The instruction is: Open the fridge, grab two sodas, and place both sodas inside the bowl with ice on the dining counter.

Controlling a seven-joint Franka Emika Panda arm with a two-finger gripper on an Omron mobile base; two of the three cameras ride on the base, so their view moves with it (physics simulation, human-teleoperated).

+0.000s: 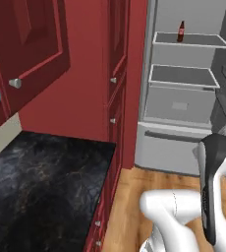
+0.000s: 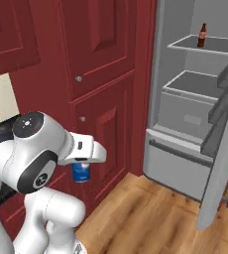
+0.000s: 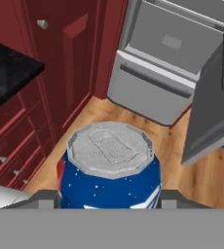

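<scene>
My gripper (image 3: 109, 197) is shut on a blue soda can (image 3: 109, 165) with a silver top, one finger on each side of it. In the right base view the can (image 2: 81, 172) hangs under the hand, low in front of the red cabinets. The fridge (image 1: 183, 98) stands open ahead to the right, well apart from the gripper. One dark brown soda bottle (image 1: 181, 31) with a red label stands upright on its top shelf (image 2: 205, 45). The bowl with ice and the dining counter are out of view.
The open grey fridge door (image 2: 220, 149) juts out on the right. A black speckled countertop (image 1: 41, 187) on red drawers lies to the left. Tall red cabinets (image 2: 101, 74) stand between it and the fridge. Wooden floor (image 2: 150, 213) lies in front.
</scene>
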